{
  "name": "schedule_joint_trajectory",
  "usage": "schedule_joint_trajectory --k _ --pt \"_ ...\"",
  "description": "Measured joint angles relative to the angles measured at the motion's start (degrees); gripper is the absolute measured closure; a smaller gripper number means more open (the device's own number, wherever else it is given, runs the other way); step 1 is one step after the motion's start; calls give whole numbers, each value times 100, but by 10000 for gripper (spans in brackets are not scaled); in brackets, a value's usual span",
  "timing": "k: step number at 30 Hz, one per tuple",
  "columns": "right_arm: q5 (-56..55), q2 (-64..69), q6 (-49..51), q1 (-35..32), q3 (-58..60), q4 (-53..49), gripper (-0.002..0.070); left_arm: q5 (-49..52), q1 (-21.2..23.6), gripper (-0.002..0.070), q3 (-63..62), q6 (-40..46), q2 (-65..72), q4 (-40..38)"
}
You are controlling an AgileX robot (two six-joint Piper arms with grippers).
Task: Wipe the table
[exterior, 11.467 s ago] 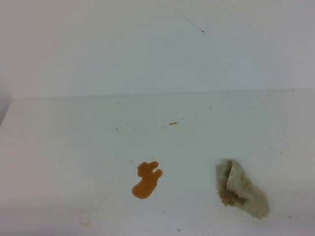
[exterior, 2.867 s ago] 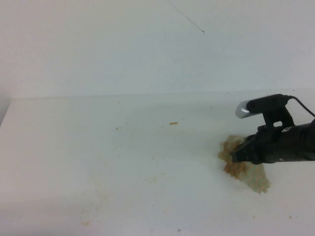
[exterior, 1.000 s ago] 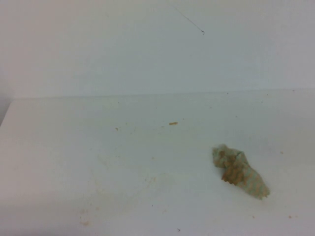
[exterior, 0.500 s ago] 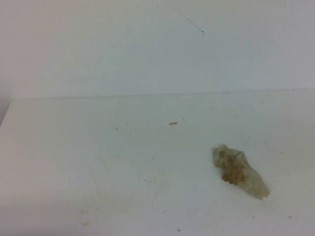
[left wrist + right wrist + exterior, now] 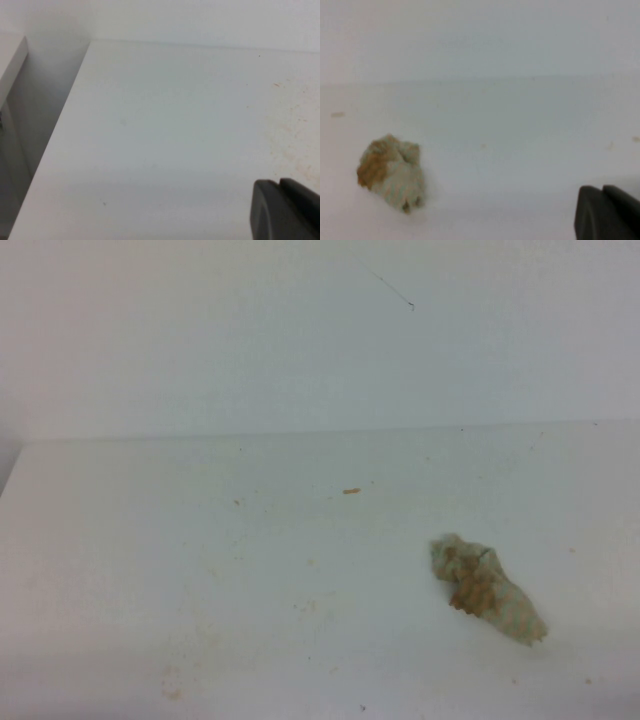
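Observation:
A crumpled pale cloth (image 5: 487, 588) with orange-brown stains lies on the white table (image 5: 200, 540) at the right front; it also shows in the right wrist view as a stained wad (image 5: 391, 171). Where the spill was, only faint brownish smears (image 5: 310, 606) remain. Neither arm appears in the high view. My right gripper (image 5: 601, 192) is shut and empty, well off to the side of the cloth. My left gripper (image 5: 278, 185) is shut and empty over the table's left part, near faint specks (image 5: 290, 130).
A small brown crumb (image 5: 351, 491) lies mid-table toward the back. The table's left edge (image 5: 65, 125) drops off beside a white wall. A grey wall rises behind the table's back edge (image 5: 320, 433).
None over the last second. Before that, the orange puddle was wiped away, the cloth was left bunched at the right front, and the right arm withdrew from the high view.

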Motion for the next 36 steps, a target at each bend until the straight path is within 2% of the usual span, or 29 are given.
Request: schedule_joint_trajectory --k 4,36 --pt "468 12 111 -128 61 28 673 0 0 674 0 0 0 0" --pt "444 20 148 -223 61 28 673 0 0 674 0 0 0 0"
